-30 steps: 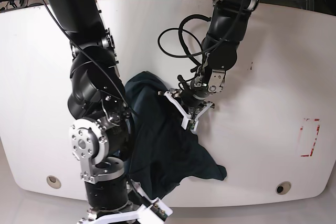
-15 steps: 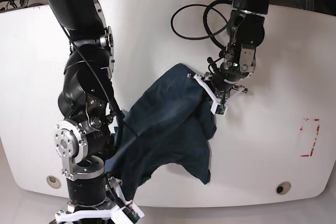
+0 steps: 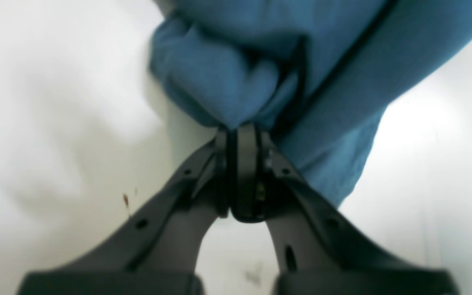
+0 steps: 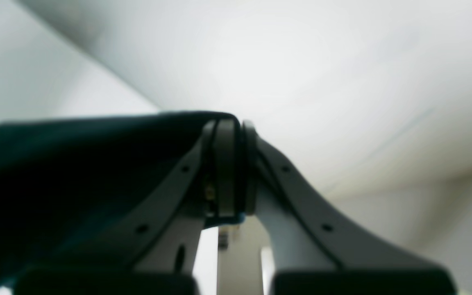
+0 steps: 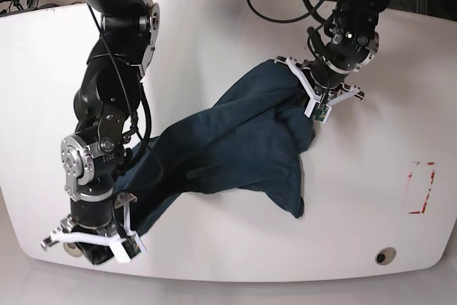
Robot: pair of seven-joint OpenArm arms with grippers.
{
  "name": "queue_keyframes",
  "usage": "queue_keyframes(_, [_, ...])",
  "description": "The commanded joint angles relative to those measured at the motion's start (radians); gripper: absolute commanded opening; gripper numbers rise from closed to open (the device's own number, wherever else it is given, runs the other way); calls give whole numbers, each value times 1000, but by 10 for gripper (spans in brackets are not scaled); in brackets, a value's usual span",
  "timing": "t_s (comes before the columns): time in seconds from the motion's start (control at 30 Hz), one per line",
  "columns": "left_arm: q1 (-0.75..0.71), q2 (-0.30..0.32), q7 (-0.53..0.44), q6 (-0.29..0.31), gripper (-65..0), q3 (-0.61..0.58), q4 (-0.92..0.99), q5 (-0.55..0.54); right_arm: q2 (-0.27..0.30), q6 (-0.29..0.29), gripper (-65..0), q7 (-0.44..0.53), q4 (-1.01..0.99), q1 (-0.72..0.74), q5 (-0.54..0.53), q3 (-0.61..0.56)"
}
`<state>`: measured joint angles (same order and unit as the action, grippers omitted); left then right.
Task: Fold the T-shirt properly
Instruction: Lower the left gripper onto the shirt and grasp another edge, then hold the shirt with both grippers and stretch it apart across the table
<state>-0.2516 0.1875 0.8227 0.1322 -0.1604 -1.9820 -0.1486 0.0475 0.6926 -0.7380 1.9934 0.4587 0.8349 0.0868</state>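
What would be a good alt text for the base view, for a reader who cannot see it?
Two black robot arms stretch a dark navy-teal T-shirt between them above a white table. The left gripper pinches one end near the table's far side; the right gripper pinches the other at the near edge.

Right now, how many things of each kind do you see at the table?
T-shirt: 1
Grippers, left gripper and right gripper, both clamped on the shirt: 2
Red rectangle mark: 1
Round table holes: 2
Total: 6

T-shirt (image 5: 235,144) now stretched between hands
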Motion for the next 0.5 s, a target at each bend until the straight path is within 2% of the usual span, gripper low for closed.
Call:
queue_keyframes(0.0, [-25,28,-16,2,-646,12,-23,-3,9,-18,-650,16,-10,5,-33,28])
queue_keyframes(0.3, [-136,34,-16,5,-649,149,-26,-4,12,-18,-650,16,-121,-57,-173,164])
queue_keyframes(0.47, [-148,39,-16,5,-649,161,-26,-4,16,-20,-650,22,-266,-48,-236,175])
